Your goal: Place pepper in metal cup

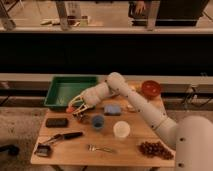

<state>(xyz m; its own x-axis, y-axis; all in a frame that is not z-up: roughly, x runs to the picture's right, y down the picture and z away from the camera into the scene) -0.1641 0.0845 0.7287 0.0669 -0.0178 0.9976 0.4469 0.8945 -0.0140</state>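
Observation:
My gripper (pixel 75 107) hangs over the left part of the wooden table (pixel 75 155), just in front of the green tray. It is shut on the small orange-red pepper (pixel 69 108), which shows at its fingertips. The small metal cup (pixel 82 119) stands on the table just below and slightly right of the gripper. The pepper is above the table, left of the cup's mouth and not inside it.
A green tray (pixel 70 90) sits at the back left. A blue cup (pixel 98 122), a white cup (pixel 121 129) and a blue sponge (pixel 112 109) stand mid-table. A red bowl (pixel 151 88) is back right, grapes (pixel 155 149) front right, and a fork (pixel 100 148), brush (pixel 62 137) and black block (pixel 56 122) front left.

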